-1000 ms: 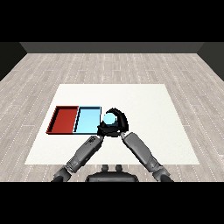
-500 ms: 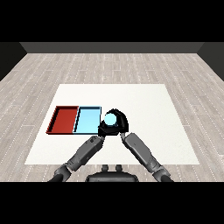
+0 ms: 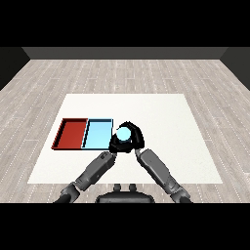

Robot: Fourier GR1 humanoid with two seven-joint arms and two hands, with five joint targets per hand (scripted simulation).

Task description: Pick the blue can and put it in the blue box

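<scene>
The blue can [image 3: 123, 133] shows as a pale blue round top just right of the light blue tray [image 3: 97, 135]. My right hand [image 3: 136, 138] is shut on the can, its black fingers curled over the top and right side. The can stands outside the tray, beside its right rim. My left hand [image 3: 115, 146] lies close against the can's lower left side. Its dark shape merges with the right hand.
A red tray [image 3: 72, 134] lies against the left side of the light blue tray. Both sit on the white table [image 3: 166, 122], left of centre. Both forearms come in from the bottom and meet near the can.
</scene>
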